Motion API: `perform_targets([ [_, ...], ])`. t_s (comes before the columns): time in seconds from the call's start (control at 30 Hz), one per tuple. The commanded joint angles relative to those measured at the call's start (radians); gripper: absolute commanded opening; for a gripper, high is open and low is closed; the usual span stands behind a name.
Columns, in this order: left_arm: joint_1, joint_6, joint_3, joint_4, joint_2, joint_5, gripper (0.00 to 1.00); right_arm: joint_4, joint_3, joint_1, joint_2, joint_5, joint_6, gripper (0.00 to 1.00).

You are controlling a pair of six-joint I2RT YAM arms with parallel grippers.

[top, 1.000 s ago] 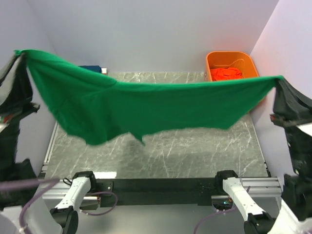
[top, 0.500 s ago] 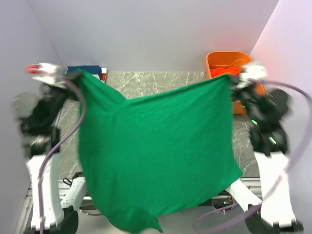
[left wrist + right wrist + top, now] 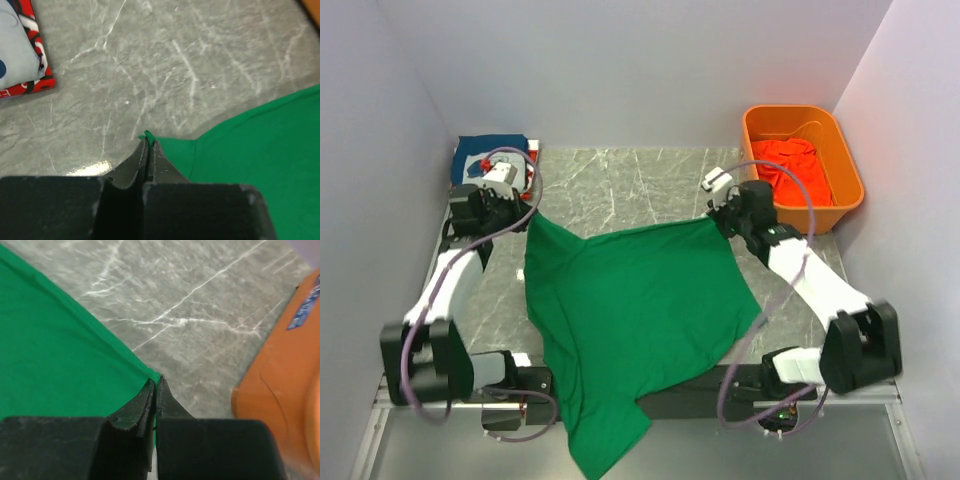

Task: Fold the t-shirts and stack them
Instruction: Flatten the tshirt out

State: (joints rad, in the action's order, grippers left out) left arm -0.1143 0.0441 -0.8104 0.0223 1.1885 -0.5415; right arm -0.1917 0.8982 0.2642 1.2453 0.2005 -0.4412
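Overhead view with two wrist views. The grey, white-veined tabletop [image 3: 620, 185] fills the centre of the overhead frame. Above it the green t-shirt [image 3: 630, 320] is held up: plain bright green cloth, spread nearly flat with a few shallow creases, broad at its upper edge and narrowing to a rumpled tail at the lower centre-left of the frame. That tail is carried past the lower edge of the tabletop and over the black rail there.

The upper edge of the green t-shirt is stretched between the two end effectors, one at each upper corner, and the rest of the cloth lies below them in the frame. Its long axis runs from top to bottom of the overhead frame, leaning slightly to the left at the bottom. Which end is the collar cannot be told.

The orange bin [image 3: 817, 218] is placed at the upper right, with a crumpled orange-red t-shirt [image 3: 795, 165] inside. A folded dark blue t-shirt [image 3: 485, 155] with a pale and red print lies at the upper left.

The left end effector [image 3: 148, 142] is seen pressed together on a small green corner of the cloth. The right end effector [image 3: 155, 385] is likewise pinched on the opposite corner, near the bin wall.
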Motion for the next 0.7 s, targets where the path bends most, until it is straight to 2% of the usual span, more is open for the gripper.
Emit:
perform_targets([
  [0.0,0.004,-0.076,-0.064,-0.154,0.130,0.014,0.01,0.164,0.083,0.003,0.142,-0.087,-0.021,0.00],
  [0.17,0.002,-0.118,-0.283,-0.145,0.405,0.051,0.00,0.156,0.256,0.001,0.346,-0.124,-0.043,0.00],
  [0.37,0.004,-0.142,-0.568,-0.095,0.647,0.052,0.01,0.127,0.428,-0.020,0.518,-0.184,-0.071,0.00],
  [0.47,0.004,-0.150,-0.682,-0.053,0.738,0.054,0.00,0.112,0.517,-0.037,0.583,-0.196,-0.085,0.00],
  [0.67,0.005,-0.170,-0.772,-0.030,0.810,0.057,0.01,0.074,0.639,-0.056,0.664,-0.191,-0.093,0.00],
])
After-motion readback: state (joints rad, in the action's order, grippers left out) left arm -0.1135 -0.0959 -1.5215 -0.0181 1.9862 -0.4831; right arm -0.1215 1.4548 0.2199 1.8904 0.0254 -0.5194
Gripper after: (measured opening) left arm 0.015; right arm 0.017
